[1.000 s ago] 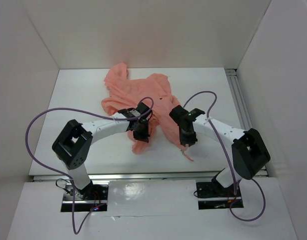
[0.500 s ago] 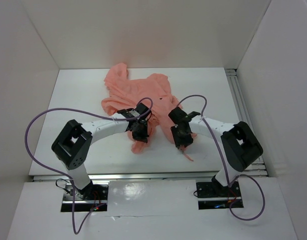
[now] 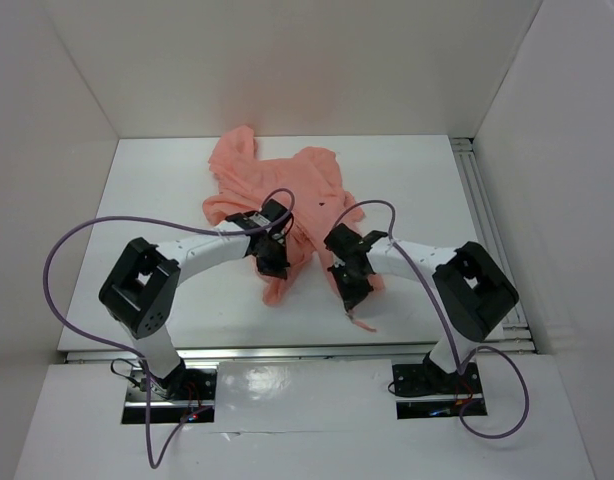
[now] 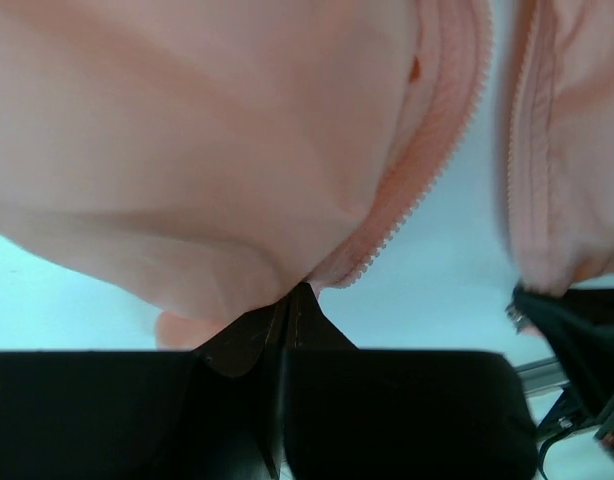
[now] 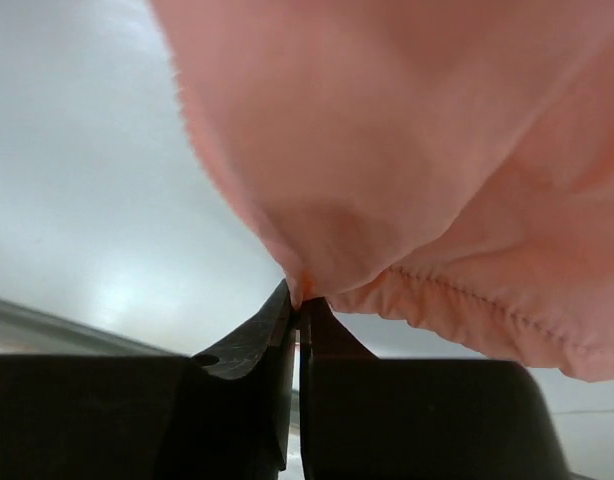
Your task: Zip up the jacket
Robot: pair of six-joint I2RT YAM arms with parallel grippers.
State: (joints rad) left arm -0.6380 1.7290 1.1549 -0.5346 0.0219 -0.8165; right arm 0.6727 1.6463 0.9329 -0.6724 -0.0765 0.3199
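White walls close round a white table (image 3: pixel 167 200), and the jacket (image 3: pixel 277 180) lies crumpled on it, from the far middle down toward the near edge; its two front edges trail nearer, one to each arm.

Within the last few seconds the right claw (image 3: pixel 353 292) has swung left and nearer, parted its jaws, then snapped them together; the right wrist view shows them pinched flat on a fold of pink cloth, so it now holds the jacket's right front edge. The left claw (image 3: pixel 273 262) has drifted a little left and far with its jaws still clamped; the left wrist view shows them nipping the other edge just beside the zipper teeth (image 4: pixel 427 190).

Both halves look secured, so I judge the step in hand is drawing the edges together; the second row of teeth hangs apart, to the right; I cannot make out the pull, so no zipping has begun.
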